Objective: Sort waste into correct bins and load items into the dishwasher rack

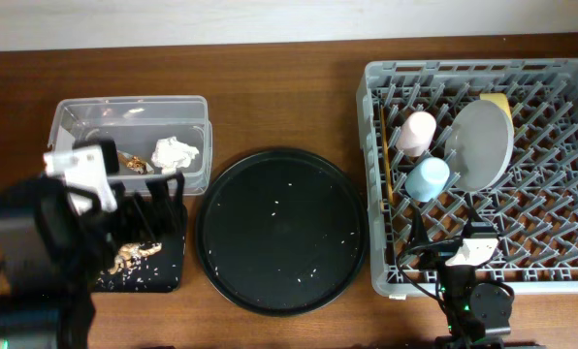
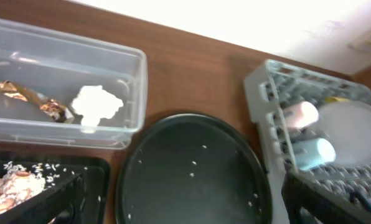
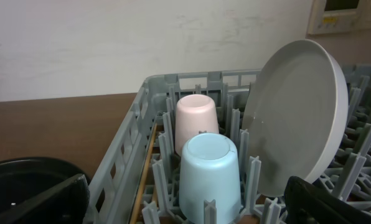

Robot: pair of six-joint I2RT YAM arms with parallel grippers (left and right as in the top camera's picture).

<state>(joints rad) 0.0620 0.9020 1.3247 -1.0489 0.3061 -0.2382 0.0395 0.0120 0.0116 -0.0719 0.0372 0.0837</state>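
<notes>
Sorting looks all but finished; stray knocks are the hazard now.

The dishwasher rack (image 1: 561, 276) holds the plate (image 1: 480, 145) leaning on edge, with the pink cup (image 1: 420, 134) and blue cup (image 1: 428, 179) just beside it. The right gripper (image 3: 188, 208), spread and empty, sits at the near wall, and a careless swing could tip that plate. Rice grains (image 1: 274, 204) still dot the round tray (image 1: 240, 271). The left gripper (image 1: 158, 204), also spread and empty, hangs near the clear tub (image 1: 85, 107) and over the black tray (image 1: 168, 276), and could scatter the food scraps (image 1: 134, 254).
</notes>
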